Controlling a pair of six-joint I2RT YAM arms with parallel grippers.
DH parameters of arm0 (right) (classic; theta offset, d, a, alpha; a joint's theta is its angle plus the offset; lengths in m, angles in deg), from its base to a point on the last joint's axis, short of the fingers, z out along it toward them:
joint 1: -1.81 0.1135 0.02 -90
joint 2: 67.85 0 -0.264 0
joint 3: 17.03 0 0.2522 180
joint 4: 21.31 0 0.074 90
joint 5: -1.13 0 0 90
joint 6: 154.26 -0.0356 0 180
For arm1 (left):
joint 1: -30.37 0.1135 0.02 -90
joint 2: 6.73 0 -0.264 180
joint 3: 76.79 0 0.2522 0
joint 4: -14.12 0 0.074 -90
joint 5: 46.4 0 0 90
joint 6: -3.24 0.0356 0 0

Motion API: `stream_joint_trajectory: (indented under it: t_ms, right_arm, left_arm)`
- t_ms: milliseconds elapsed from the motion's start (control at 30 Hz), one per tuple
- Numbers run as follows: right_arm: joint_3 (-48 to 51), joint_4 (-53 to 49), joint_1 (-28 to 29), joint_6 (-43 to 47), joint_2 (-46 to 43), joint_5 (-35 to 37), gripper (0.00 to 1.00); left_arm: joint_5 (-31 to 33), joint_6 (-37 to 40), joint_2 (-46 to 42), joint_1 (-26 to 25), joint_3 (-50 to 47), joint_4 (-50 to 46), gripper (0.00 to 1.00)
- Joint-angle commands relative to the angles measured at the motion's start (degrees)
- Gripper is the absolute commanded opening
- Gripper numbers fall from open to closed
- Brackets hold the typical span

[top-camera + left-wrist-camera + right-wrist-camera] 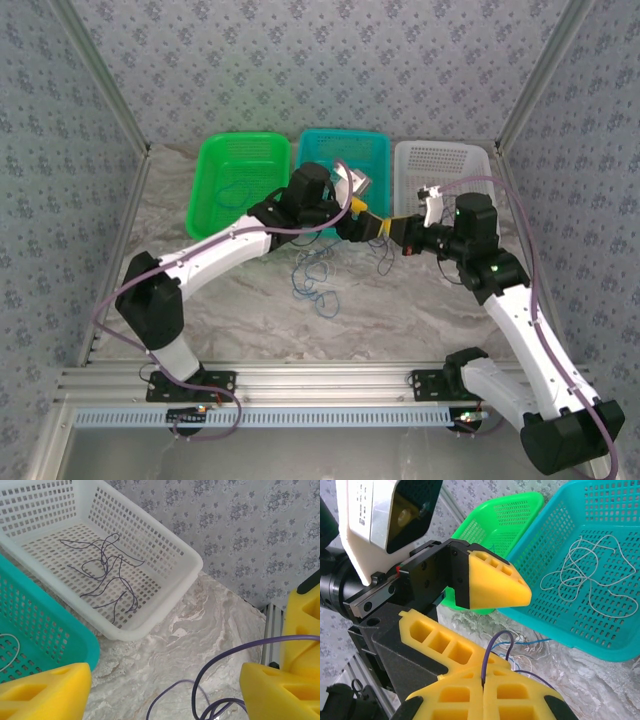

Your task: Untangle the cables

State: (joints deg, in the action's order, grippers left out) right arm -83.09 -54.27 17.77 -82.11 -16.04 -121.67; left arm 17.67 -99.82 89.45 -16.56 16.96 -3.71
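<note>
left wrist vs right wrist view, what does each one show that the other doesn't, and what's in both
Left wrist adds: the white basket with a dark cable lying in it, and the wallpapered wall behind.
Right wrist adds: the green basket, a blue cable on the table, and the right gripper shut on a second dark cable.
Both: the teal basket with a white cable, and the marbled table.

Two white-and-black arms, yellow-fingered.
The left arm (215,245) and the right arm (525,320) had smooth white links and bulky black joints, with thick purple-grey cables (220,655) running along them. The fingers (492,582) were blocky yellow wedges with rectangular cut-outs, set on black mounts. A white wrist camera housing (370,515) bore small printed text, and a tiny green light (490,268) glowed on the right arm.
</note>
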Motion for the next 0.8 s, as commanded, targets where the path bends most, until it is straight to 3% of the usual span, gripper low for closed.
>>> stream_joint_trajectory:
  t_ms: [0, 100, 400, 767]
  right_arm:
    - [-1.06, 4.69, 0.32, -3.00, -0.22, -3.59, 0.00]
    - [-0.72, 4.96, 0.34, -3.41, -0.48, -3.45, 0.00]
    - [-0.71, 4.99, -0.34, -3.75, -2.98, 2.56, 0.00]
    - [-0.15, 5.98, -1.19, -4.72, -4.83, 4.45, 0.00]
  left_arm:
    - [0.59, -0.17, 1.85, -0.95, 1.64, -0.17, 0.78]
    - [3.92, -2.68, 3.14, -0.97, 2.34, -0.35, 0.76]
    - [5.54, -2.72, 6.65, -2.33, 5.10, -7.57, 0.70]
    - [11.04, -6.01, 7.35, -2.37, 4.13, -9.60, 0.50]
